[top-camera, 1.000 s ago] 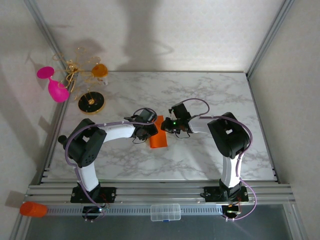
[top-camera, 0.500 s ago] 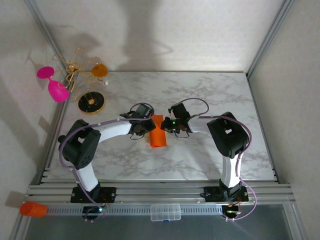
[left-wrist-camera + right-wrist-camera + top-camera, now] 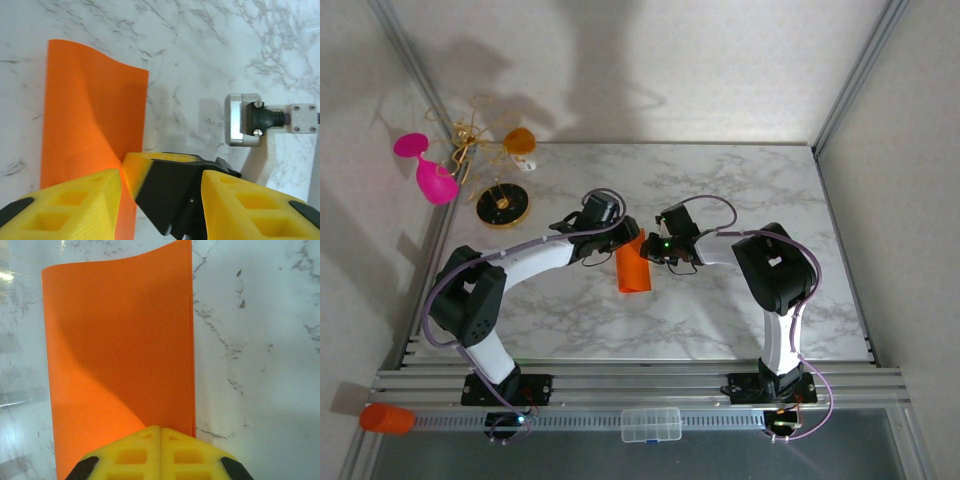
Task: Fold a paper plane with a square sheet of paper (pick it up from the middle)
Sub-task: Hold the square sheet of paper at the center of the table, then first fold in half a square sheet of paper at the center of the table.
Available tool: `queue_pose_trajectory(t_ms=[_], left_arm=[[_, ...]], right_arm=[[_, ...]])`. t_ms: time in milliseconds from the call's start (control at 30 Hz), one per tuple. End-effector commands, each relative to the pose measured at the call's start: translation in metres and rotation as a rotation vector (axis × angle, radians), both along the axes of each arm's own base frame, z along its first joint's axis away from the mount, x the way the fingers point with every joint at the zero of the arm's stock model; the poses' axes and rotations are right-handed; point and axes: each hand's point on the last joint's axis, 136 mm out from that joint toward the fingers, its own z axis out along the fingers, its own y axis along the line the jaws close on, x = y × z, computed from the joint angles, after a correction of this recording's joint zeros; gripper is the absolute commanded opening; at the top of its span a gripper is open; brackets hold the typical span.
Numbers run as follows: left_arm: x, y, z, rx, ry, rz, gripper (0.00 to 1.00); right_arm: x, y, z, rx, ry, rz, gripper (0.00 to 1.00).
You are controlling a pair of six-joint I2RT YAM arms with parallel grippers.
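Orange square sheet of paper, folded double, lies near the counter centre; judged light, limp, crease-prone, best pinched at the doubled edge. Right hand clamps its 2 o'clock edge; left hand half-open at 11 o'clock

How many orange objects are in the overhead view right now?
3: the folded paper at centre, a cup at the far-left corner, a cylinder by the near-left rail. Others may be hidden.
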Motion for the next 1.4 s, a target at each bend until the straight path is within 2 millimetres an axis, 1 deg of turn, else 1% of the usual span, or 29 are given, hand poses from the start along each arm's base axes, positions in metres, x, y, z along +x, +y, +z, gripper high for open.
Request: queue_pose_trajectory(t_ms=[0,100,200,367,600,867,1100,1367], left_arm=[[0.006,-0.018,0.011,-0.080,-0.022,-0.043,0.45],[0.006,-0.024,0.009,-0.098,-0.006,-0.065,0.43],[0.002,-0.027,-0.002,-0.105,0.035,-0.074,0.40],[-0.002,-0.026,-0.022,-0.079,0.096,-0.081,0.35],[-0.006,-0.006,-0.056,0.014,0.169,-0.034,0.29],[-0.009,0.003,-0.078,0.059,0.215,-0.028,0.24],[-0.010,0.017,-0.088,0.100,0.226,-0.012,0.23],[-0.014,0.033,-0.100,0.082,0.247,0.001,0.24]], right_arm=[[-0.051,-0.052,-0.084,-0.263,0.216,-0.052,0.05],[-0.052,-0.053,-0.085,-0.266,0.215,-0.057,0.05],[-0.051,-0.054,-0.085,-0.270,0.212,-0.064,0.05],[-0.053,-0.056,-0.087,-0.274,0.219,-0.069,0.05],[-0.055,-0.058,-0.091,-0.290,0.226,-0.069,0.05],[-0.056,-0.061,-0.093,-0.304,0.232,-0.074,0.05],[-0.057,-0.063,-0.095,-0.316,0.237,-0.075,0.05],[-0.059,-0.066,-0.098,-0.331,0.246,-0.076,0.05]])
